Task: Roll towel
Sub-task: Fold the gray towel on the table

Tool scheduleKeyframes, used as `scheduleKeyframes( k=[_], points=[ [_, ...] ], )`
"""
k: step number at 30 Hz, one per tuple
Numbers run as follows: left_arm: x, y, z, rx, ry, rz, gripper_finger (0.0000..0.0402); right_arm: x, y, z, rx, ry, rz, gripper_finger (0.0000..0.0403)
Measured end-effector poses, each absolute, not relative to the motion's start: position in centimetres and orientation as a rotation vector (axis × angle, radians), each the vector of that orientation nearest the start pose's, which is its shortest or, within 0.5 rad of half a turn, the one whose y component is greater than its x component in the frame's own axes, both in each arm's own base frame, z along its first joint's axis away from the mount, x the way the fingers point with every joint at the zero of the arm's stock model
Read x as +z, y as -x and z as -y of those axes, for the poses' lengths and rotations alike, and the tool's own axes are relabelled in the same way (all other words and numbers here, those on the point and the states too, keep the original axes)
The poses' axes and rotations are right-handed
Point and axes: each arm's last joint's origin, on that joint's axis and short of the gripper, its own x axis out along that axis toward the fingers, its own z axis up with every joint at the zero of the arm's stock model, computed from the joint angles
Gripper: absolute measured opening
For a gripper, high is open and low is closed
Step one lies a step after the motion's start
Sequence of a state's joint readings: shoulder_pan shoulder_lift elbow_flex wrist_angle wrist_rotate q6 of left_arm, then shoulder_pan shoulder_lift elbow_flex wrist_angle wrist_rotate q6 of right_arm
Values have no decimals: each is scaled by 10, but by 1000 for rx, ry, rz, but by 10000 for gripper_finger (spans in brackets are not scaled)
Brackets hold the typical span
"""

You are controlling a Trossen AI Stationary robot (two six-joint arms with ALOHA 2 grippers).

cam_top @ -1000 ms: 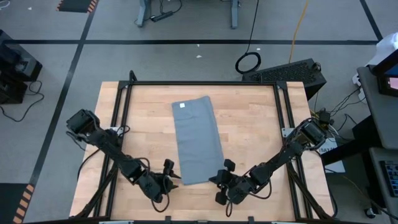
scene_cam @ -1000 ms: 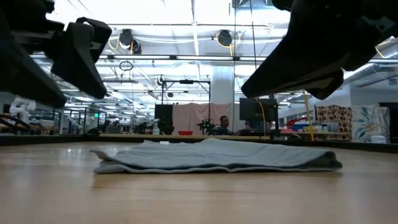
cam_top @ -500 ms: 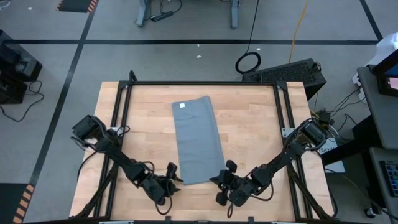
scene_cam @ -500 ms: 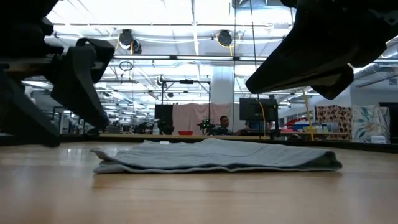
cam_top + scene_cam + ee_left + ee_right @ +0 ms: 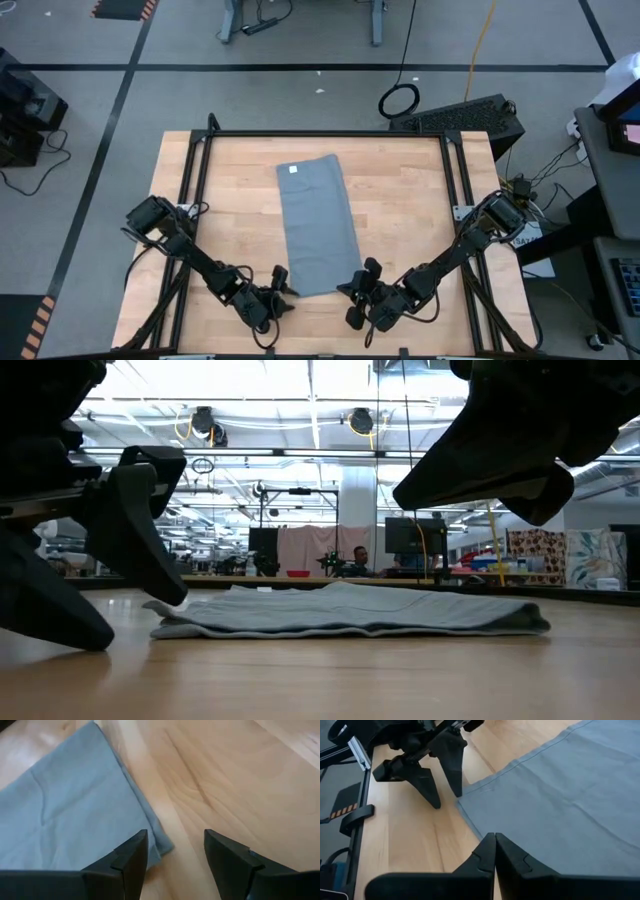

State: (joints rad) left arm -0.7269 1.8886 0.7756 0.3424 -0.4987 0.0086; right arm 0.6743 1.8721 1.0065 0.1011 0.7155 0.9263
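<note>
The grey-blue towel (image 5: 318, 225) lies flat on the wooden table as a long folded strip that runs from the far side toward the near edge. My left gripper (image 5: 175, 855) is open and low over the table at the towel's near left corner (image 5: 161, 847), one finger on each side of that corner. My right gripper (image 5: 495, 840) is shut and hangs above the towel's near edge, toward the near right corner. In the low view it (image 5: 490, 475) is well clear of the cloth. My left gripper comes slanting down from the near left. Its open fingers (image 5: 455, 775) stand on either side of the towel's near left corner (image 5: 462, 800). Whether a fingertip touches the cloth, I cannot tell.
A small white tag (image 5: 293, 170) sits at the towel's far left corner. Black frame rails (image 5: 195, 170) run along the table's left, right and far sides. Bare wood (image 5: 410, 200) lies on both sides of the towel. A person (image 5: 360, 557) sits far off in the room behind.
My left gripper has sunk toward the table and moved in on the towel's near left corner, its fingers open throughout. The towel has not moved.
</note>
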Motion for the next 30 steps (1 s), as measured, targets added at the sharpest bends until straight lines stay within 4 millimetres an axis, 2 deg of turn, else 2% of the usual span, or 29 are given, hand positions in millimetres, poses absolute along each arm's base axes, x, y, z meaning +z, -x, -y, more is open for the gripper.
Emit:
scheduleKeyframes(
  k=[17, 21, 28, 30],
  points=[
    [94, -266, 196, -178, -416, -669, 190, 146, -299, -215, -285, -391, -513, 0],
    [94, -265, 196, -189, -418, -680, 147, 146, -299, -215, -283, -391, -514, 0],
    [92, -267, 193, -218, -407, -709, 28, 146, -299, -215, -282, -391, -515, 0],
    [92, -268, 190, -212, -413, -713, 8, 146, -298, -216, -280, -392, -517, 0]
  ],
)
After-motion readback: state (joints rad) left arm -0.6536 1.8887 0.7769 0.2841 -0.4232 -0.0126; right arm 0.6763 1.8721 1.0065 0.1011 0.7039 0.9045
